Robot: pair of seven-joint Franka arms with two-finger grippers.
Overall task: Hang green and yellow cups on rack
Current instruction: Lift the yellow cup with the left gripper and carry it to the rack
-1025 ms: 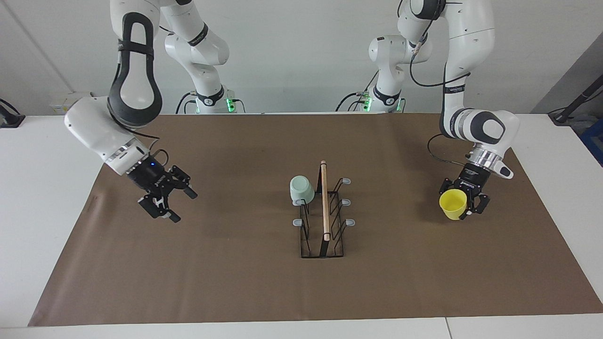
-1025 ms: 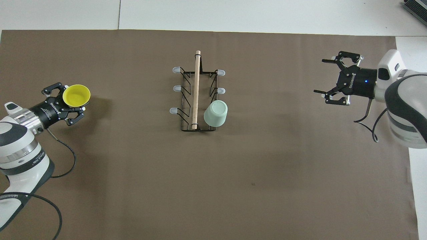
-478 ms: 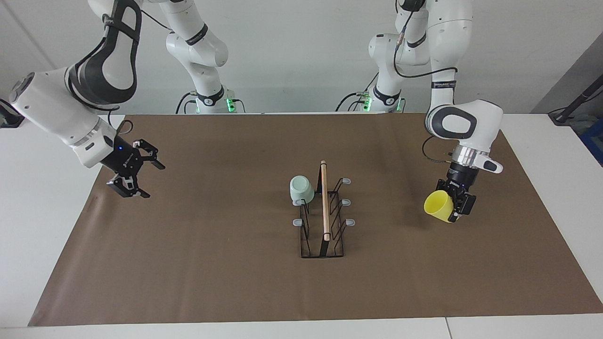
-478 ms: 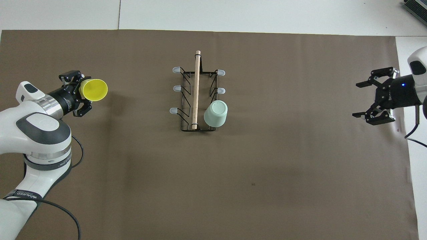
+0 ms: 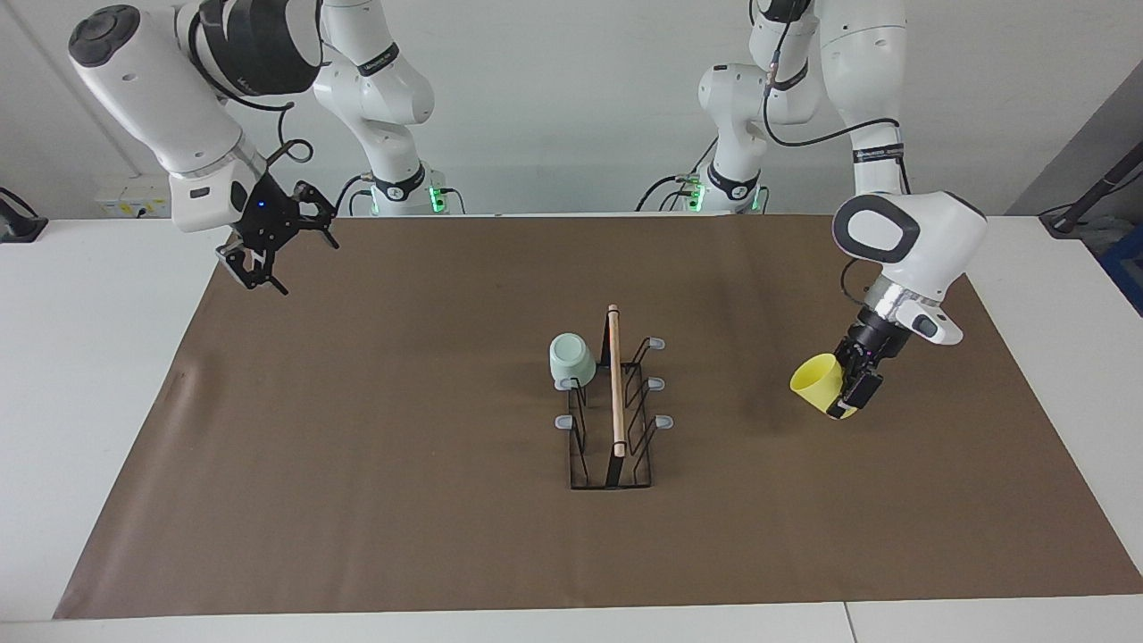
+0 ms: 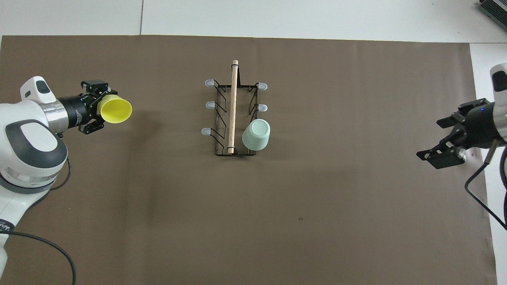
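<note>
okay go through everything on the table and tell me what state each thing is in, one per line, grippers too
Green cup: upside down, hung on a rack prong nearest the robots, toward the right arm's end.
Yellow cup: held up over the mat, tipped on its side, mouth toward the rack.
Rack: upright on the mat, five prongs bare.
Left gripper: shut on the yellow cup.
Right gripper: jaws open, empty, raised over the mat's edge, moving.
Mat: flat.
</note>
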